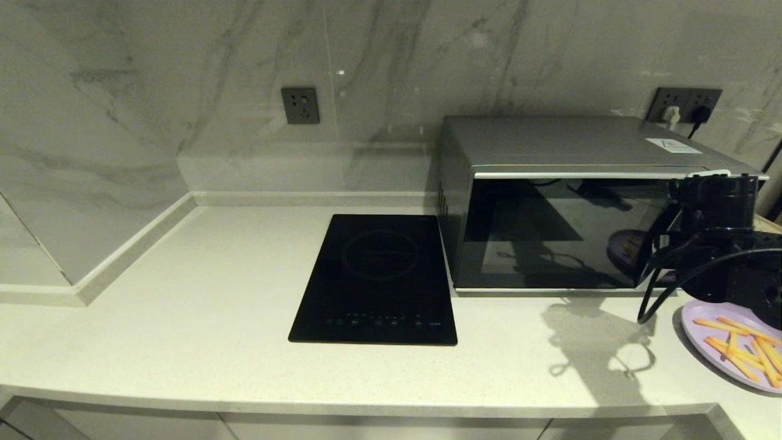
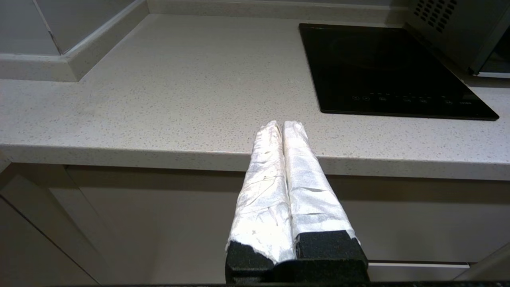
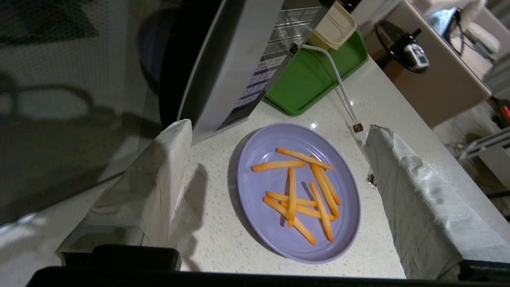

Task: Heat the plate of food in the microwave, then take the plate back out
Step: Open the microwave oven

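The plate [image 3: 297,195] of orange sticks lies on the desk [image 1: 183,305] just in front of the microwave [image 1: 568,208], below its button panel; the microwave door is shut. The right pincer [image 3: 275,167] hangs above the plate, spread wide, one finger on each side, holding nothing. The left pincer [image 2: 282,129] is parked well above desk height, before the desk's front edge, closed and empty, near the cooktop [image 1: 379,278]. A green tray [image 3: 318,75] sits behind the plate.
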{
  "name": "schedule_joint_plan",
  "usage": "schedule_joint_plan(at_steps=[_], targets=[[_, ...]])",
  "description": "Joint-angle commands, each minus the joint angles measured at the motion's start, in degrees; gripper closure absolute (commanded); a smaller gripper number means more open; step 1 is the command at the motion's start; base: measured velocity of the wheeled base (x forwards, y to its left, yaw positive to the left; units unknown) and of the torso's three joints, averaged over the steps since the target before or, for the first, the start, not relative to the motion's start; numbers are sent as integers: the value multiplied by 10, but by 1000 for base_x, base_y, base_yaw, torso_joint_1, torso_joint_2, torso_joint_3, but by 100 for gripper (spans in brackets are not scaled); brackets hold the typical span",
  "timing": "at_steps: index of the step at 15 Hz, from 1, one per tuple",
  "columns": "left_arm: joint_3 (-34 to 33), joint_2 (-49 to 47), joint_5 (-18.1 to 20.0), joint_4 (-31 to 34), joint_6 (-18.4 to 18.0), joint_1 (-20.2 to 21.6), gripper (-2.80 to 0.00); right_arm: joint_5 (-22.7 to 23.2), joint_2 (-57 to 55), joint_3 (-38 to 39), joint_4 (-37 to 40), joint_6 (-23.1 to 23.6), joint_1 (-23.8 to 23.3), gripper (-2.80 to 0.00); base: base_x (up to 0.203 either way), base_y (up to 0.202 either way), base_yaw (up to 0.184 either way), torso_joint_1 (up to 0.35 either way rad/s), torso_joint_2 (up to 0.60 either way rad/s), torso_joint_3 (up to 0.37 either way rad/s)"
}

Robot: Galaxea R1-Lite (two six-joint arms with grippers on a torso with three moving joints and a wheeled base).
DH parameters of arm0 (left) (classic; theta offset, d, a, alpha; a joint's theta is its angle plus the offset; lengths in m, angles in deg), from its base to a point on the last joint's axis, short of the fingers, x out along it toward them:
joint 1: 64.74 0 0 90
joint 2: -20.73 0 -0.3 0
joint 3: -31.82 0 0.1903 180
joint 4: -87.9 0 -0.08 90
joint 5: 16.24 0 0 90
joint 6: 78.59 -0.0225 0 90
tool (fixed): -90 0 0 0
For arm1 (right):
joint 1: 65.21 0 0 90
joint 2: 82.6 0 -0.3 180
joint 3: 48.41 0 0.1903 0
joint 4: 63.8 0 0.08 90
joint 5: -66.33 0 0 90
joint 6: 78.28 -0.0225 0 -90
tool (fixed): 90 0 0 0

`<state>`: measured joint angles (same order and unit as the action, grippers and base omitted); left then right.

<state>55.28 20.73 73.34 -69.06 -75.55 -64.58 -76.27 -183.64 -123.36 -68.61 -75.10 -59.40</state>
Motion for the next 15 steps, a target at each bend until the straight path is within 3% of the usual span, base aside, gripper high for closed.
schedule_joint_plan(at_steps=[1, 8, 15], targets=[[0, 0, 0, 0, 0, 0, 0, -14, -48, -25, -7, -3, 1, -280, 0, 0, 0, 0, 0, 0], [0, 0, 0, 0, 0, 0, 0, -26, -73, -48, -8, -5, -5, -280, 0, 0, 0, 0, 0, 0], [0, 0, 0, 0, 0, 0, 0, -23, -94, -57, -12, -6, -45, -280, 0, 0, 0, 0, 0, 0]])
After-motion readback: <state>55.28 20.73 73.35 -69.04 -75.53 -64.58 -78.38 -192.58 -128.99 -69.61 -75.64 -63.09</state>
